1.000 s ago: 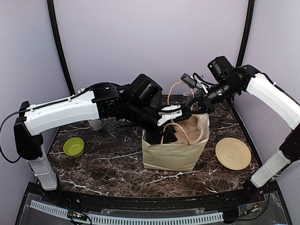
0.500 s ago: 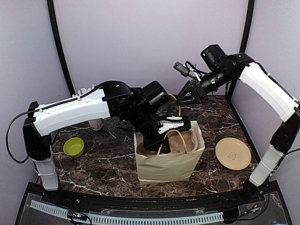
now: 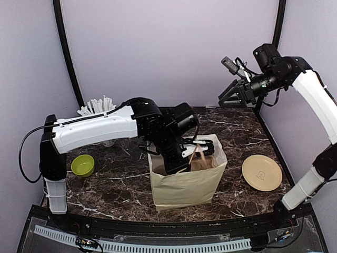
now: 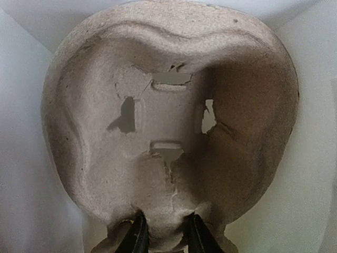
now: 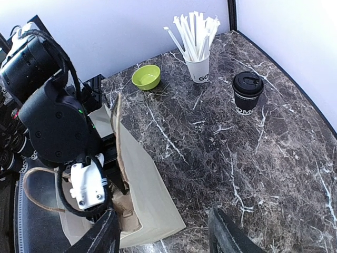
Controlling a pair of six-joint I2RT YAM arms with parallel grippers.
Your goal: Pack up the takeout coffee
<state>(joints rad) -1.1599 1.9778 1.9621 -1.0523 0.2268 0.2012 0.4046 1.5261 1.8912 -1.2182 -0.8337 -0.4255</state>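
2 arms are in view — the left arm [image 3: 95, 129] and the right arm [image 3: 316, 100]. There is 1 paper bag [image 3: 187, 182], 1 pulp tray [image 4: 168, 121] with 4 cut slots in it, 1 coffee [image 5: 246, 103] with 1 black lid [image 5: 248, 81], 1 green bowl [image 3: 82, 165] and 1 tan plate [image 3: 261, 172]. 1 pale cup [image 5: 199, 68] holds white straws [image 5: 192, 31] — too bunched to count.

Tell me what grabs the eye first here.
The left gripper is plunged into the paper bag mid-table, pinching a pulp cup carrier. The right gripper hangs open high above, while the takeout coffee stands unpacked on the table near the cup of straws.
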